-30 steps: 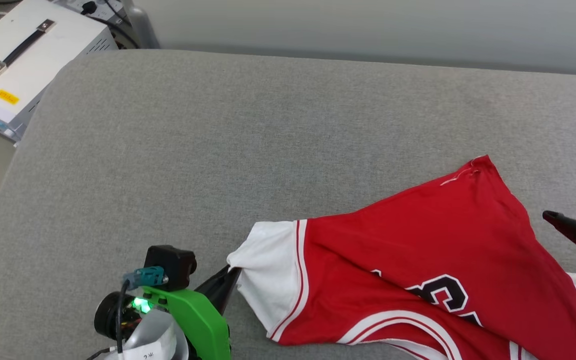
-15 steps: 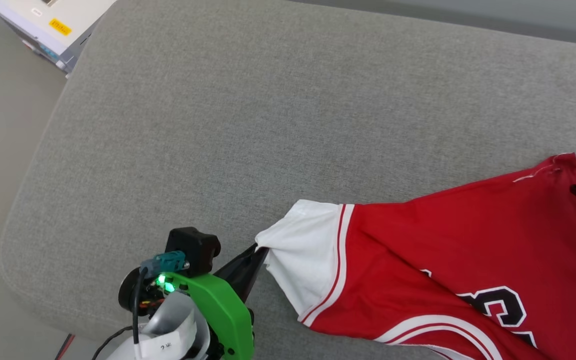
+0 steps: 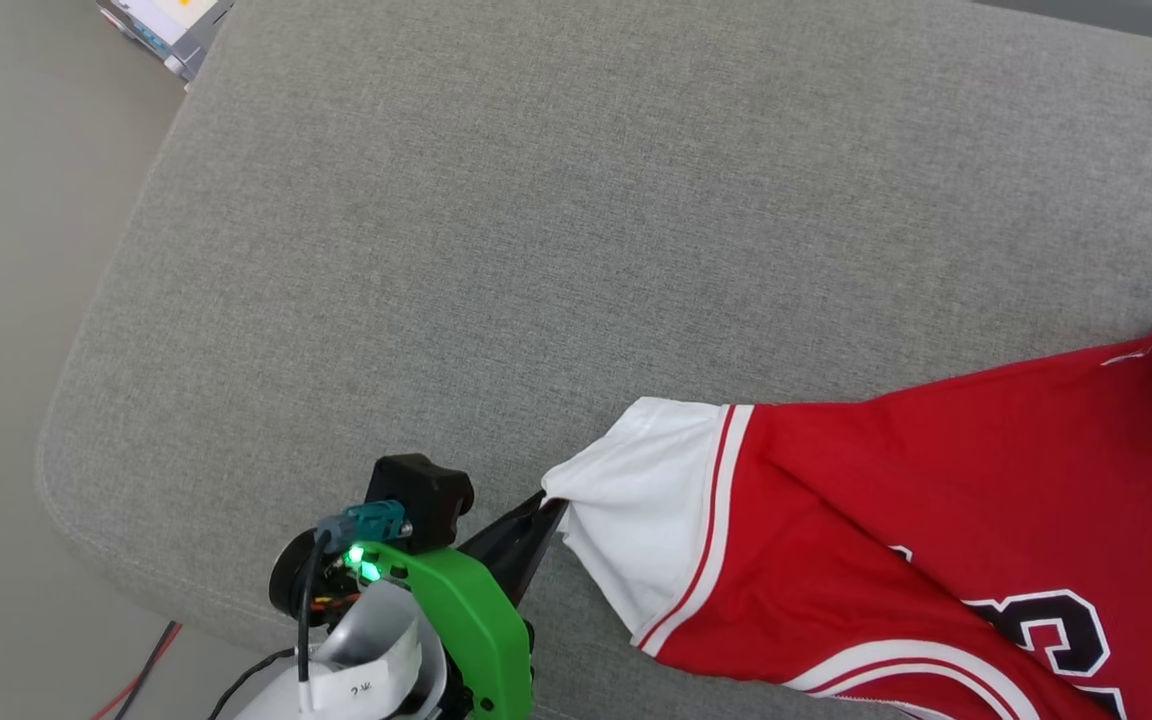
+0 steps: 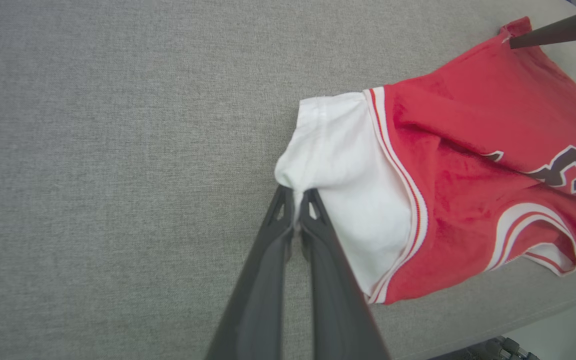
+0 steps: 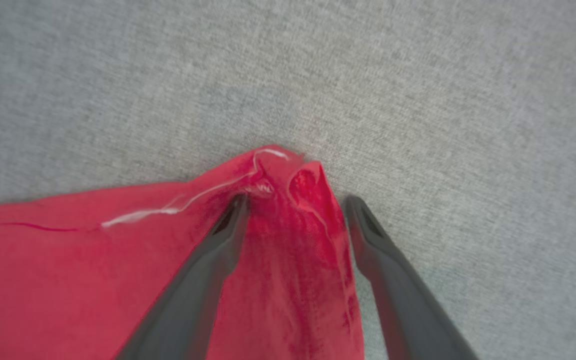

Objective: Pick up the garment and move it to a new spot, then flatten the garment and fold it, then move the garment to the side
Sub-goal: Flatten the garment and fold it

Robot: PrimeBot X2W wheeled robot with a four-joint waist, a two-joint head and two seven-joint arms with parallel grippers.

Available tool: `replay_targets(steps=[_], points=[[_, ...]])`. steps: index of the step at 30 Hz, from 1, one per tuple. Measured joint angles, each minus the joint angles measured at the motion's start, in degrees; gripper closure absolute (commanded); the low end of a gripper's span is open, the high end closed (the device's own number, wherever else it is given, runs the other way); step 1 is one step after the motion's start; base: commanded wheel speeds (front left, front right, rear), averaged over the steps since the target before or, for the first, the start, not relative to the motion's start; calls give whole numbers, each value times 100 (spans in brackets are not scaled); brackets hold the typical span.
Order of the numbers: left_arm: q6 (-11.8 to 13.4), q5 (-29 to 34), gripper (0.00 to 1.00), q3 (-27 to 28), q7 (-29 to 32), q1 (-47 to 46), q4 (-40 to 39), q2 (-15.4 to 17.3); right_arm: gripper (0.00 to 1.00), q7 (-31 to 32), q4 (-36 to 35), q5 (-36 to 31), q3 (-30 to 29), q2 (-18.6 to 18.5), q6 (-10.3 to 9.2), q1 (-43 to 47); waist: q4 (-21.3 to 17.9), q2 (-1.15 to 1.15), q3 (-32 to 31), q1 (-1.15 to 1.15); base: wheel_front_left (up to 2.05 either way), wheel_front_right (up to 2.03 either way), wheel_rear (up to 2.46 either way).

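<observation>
Red garment (image 5: 68,275) corner now lies between the spread right fingers (image 5: 195,280), earlier apart.

Grey woven cushion (image 3: 536,250), perhaps a sofa seat, with the red-and-white garment (image 3: 936,480) rumpled on its near right part.

Red knit garment (image 5: 118,260) corner straddled by the right gripper (image 5: 296,200)
Its dark fingers (image 5: 203,280) are held apart; the white-stitched corner is laid on grey woven upholstery (image 5: 418,100).

black digit 3 with white edge on the red garment (image 3: 936,480), tiny print on white tag (image 3: 368,678) unreadable
</observation>
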Motion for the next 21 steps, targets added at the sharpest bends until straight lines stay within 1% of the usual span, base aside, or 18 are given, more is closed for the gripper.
replay_targets(steps=[1,2,8,13,21], points=[[0,0,100,-5,0,-7,14,0,98,-40,48,18,29,-7,0,-8,0,0,-13,0,0,0,0],[0,0,100,-9,0,-10,24,0,100,-77,86,30,57,-9,-1,-18,-1,0,-28,0,0,0,0],[16,-1,100,22,0,-11,98,22,100,-582,311,148,100,119,0,-31,-35,0,-187,0,0,0,0],[86,-1,100,124,-53,-4,99,107,100,-1098,422,370,127,248,0,-49,-127,0,-422,0,0,0,0],[268,1,100,471,-278,18,-41,290,100,-1848,164,720,359,171,0,-49,-416,0,-903,0,0,0,0]])
